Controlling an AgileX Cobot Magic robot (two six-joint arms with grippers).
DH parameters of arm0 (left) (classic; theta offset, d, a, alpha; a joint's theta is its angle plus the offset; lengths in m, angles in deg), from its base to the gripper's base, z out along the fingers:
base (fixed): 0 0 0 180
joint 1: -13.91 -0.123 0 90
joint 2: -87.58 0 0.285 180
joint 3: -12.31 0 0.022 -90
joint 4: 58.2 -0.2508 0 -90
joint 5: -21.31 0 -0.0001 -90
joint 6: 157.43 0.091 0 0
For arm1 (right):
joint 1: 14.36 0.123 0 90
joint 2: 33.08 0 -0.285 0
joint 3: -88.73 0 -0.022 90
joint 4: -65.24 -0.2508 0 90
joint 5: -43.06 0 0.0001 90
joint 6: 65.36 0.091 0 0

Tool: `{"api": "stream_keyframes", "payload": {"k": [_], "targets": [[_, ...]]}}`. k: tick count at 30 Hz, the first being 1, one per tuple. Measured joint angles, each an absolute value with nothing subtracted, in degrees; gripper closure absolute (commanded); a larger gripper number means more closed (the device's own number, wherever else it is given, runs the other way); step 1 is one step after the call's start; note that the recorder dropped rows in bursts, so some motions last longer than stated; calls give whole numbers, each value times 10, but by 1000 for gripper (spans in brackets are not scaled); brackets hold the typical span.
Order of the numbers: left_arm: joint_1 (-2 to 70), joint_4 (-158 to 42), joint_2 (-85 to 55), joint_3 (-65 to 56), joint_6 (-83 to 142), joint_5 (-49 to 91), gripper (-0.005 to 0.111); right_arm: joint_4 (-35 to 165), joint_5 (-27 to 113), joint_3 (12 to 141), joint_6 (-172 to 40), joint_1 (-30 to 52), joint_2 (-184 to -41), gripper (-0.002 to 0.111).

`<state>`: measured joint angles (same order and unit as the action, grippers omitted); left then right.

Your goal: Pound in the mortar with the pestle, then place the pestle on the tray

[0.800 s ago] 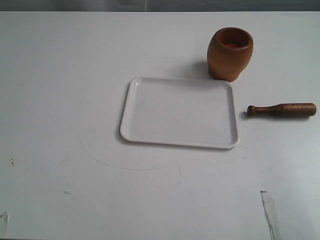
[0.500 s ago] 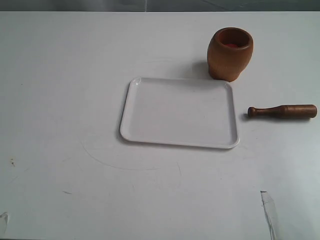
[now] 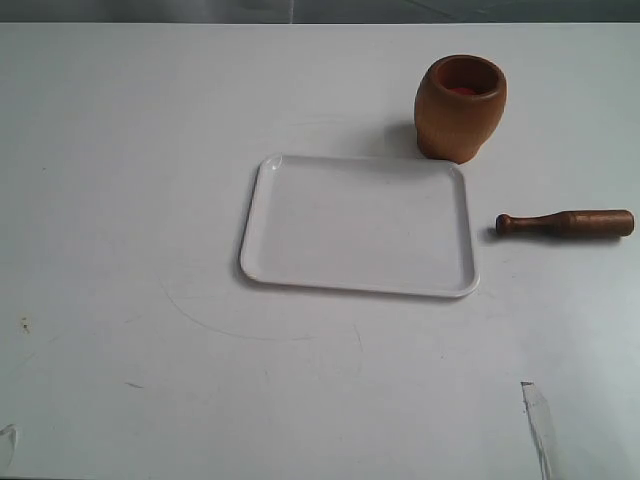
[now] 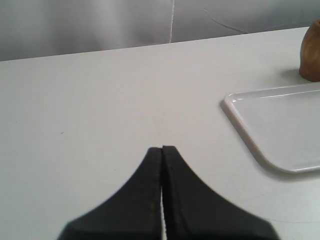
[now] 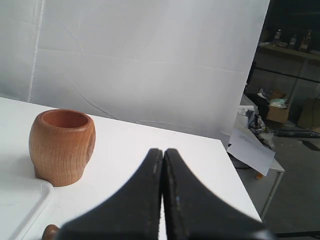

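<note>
The light-brown wooden mortar (image 3: 460,107) stands upright at the back right of the table, its inside reddish; the right wrist view shows the mortar (image 5: 62,147) too. To its front right the dark pestle (image 3: 566,222) lies flat, knob toward the tray. In the right wrist view only the pestle's knob (image 5: 50,232) peeks in. The white tray (image 3: 360,225) lies flat mid-table with nothing on it; its corner (image 4: 272,127) shows in the left wrist view. My left gripper (image 4: 162,148) is shut on nothing, over bare table. My right gripper (image 5: 163,150) is shut on nothing too, high over the table's front right.
The table's far right edge (image 5: 235,172) drops to a floor with clutter beyond. A grey backdrop (image 4: 100,25) rises behind the table. A pale strip (image 3: 540,425) shows at the front right of the exterior view. Neither arm shows in the exterior view.
The pestle has shifted very slightly to the right. Nothing else has visibly changed.
</note>
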<state>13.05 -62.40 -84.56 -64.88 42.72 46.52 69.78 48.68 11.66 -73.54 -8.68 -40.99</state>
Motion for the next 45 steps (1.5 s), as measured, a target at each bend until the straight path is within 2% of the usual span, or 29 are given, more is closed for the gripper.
{"api": "stream_keyframes", "payload": {"k": [8, 15, 24, 37, 45], "targets": [[131, -624, -846, -649, 427, 465, 107, 691, 487, 117, -726, -87, -410, 108], [131, -624, -846, -649, 427, 465, 107, 570, 487, 117, -709, -87, -410, 108], [131, -624, -846, -649, 427, 465, 107, 517, 485, 117, -699, -87, -410, 108], [131, -624, -846, -649, 427, 465, 107, 496, 419, 117, -697, -87, -410, 108], [131, -624, -846, -649, 427, 465, 107, 359, 380, 117, -682, -87, -410, 108]]}}
